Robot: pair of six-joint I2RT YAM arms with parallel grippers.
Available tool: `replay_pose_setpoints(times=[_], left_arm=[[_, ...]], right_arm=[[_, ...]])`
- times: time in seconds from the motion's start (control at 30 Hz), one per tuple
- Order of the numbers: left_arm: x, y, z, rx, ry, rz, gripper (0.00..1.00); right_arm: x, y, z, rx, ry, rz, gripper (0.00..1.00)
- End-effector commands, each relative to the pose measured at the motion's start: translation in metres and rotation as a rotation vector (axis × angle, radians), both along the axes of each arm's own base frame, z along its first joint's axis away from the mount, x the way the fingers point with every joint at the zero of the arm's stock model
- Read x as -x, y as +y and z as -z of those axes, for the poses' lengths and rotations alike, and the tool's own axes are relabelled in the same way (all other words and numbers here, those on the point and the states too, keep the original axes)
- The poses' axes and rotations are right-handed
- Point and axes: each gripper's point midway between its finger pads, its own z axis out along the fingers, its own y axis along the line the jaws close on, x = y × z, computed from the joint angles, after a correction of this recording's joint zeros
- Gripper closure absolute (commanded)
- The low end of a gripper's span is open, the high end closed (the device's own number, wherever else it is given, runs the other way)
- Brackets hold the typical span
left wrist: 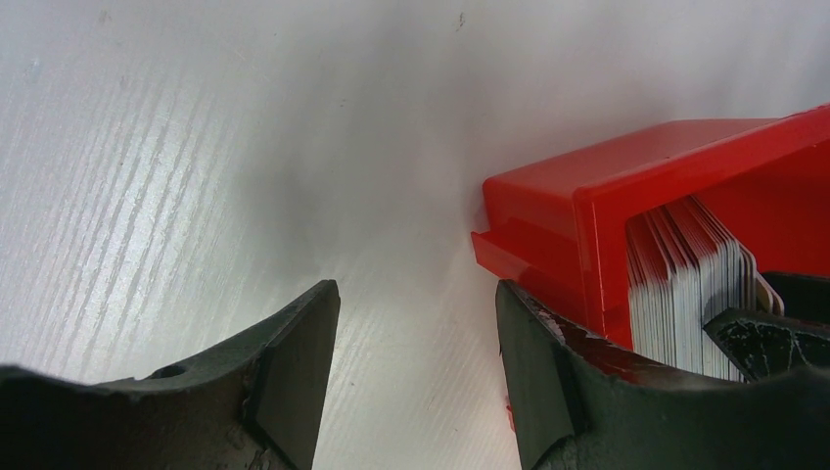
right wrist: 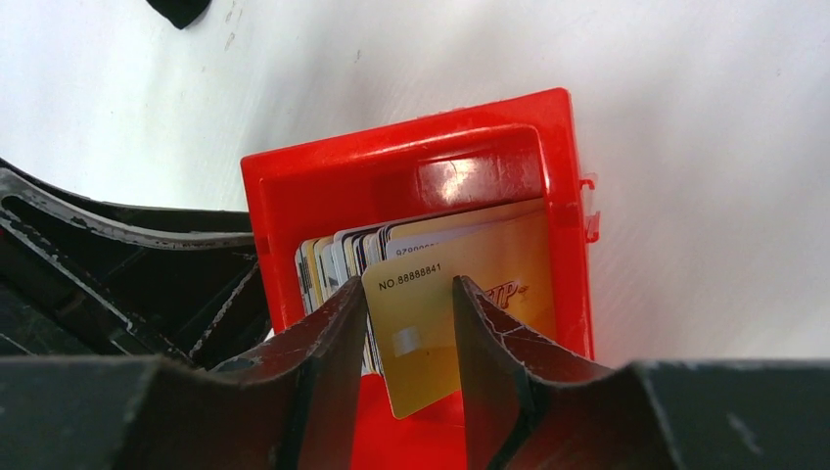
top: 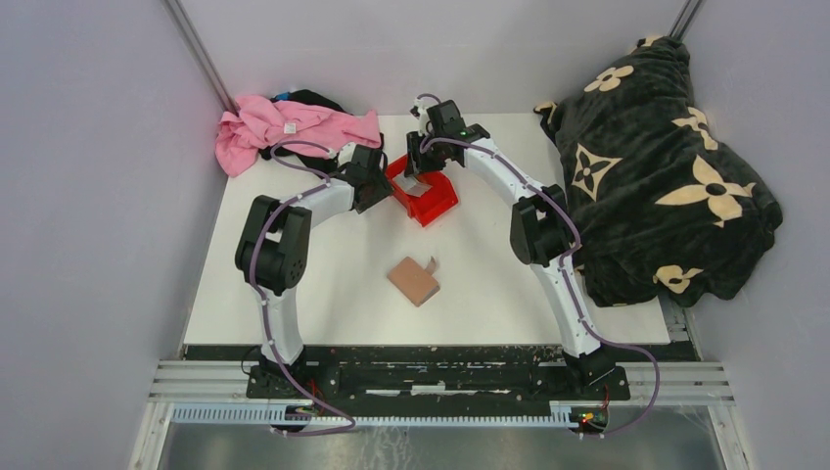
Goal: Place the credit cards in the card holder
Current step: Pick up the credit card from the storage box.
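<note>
Most credit cards (right wrist: 338, 257) hide behind the gold card (right wrist: 421, 343), itself partly covered by the right claw (right wrist: 408, 289).

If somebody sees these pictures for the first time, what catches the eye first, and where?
The bright red bin at the far middle of the table, packed with upright cards, draws the eye first; the right gripper is poised at a gold-yellow card in it. Next comes the black blanket with cream flowers on the right, then the pink cloth at far left.
</note>
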Motion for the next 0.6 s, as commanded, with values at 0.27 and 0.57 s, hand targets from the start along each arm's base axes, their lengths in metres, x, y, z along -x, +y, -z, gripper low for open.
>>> replay_pose_setpoints(times=[0.27,0.57], left_arm=[[-0.007,-0.004,-0.015,-0.005,-0.055,0.028,0.33],[-0.007,-0.004,-0.02,-0.004,-0.065,0.027,0.33]], right_arm=[[0.006,0.001,-0.059,-0.042,-0.061,0.0,0.62],[0.007,-0.002,-0.075,-0.043,-0.087,0.004,0.64]])
